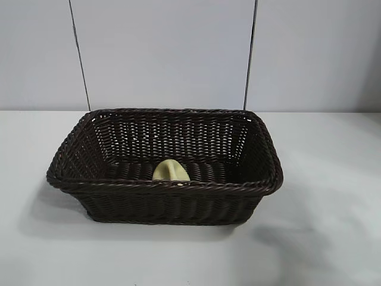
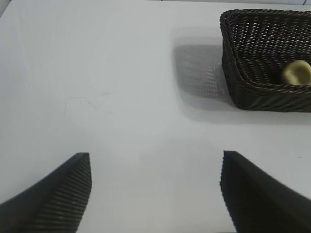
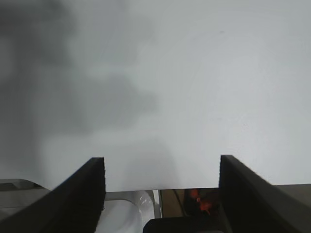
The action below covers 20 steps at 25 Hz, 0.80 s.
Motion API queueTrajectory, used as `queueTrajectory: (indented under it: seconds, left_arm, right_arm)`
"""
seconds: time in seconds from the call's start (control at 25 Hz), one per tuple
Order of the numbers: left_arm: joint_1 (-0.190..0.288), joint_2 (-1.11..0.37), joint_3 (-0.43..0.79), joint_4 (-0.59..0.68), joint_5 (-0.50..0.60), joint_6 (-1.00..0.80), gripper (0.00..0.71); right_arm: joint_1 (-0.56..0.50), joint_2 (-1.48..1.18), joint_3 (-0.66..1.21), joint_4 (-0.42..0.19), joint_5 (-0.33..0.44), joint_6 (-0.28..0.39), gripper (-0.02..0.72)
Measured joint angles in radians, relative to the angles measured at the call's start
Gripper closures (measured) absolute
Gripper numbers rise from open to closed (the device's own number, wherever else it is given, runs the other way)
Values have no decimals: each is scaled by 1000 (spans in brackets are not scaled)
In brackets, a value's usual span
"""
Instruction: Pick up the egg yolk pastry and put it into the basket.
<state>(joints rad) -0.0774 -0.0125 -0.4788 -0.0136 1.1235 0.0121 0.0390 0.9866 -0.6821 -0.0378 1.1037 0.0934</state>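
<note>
The dark brown wicker basket (image 1: pixel 164 164) stands in the middle of the white table. Inside it, against the near wall, lies the pale yellow egg yolk pastry (image 1: pixel 171 171), its crease facing up. The left wrist view shows the basket (image 2: pixel 252 92) from its side with the pastry (image 2: pixel 295 73) inside. My left gripper (image 2: pixel 155 167) hangs open over bare table, well away from the basket, with nothing between its fingers. My right gripper (image 3: pixel 162 170) is open too, empty, at the table's edge. Neither arm shows in the exterior view.
A white table (image 1: pixel 333 196) spreads all around the basket, with a pale wall and two dark seams (image 1: pixel 250 56) behind it. Past the table's edge in the right wrist view sit a white rounded object (image 3: pixel 131 213) and something with red lights (image 3: pixel 201 201).
</note>
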Motion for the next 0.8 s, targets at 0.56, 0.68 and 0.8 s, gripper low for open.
queueTrajectory:
  seconds: [0.56,0.68,0.8]
  left_arm:
    - [0,0,0,0,0,0,170]
    - [0,0,0,0,0,0,170]
    - [0,0,0,0,0,0,170]
  right_arm:
    - [0,-580,212,5,-46,-20,218]
    - [0,-681,212,5,-45,-20,218]
    - [0,-779,212,5,-43,-20,218]
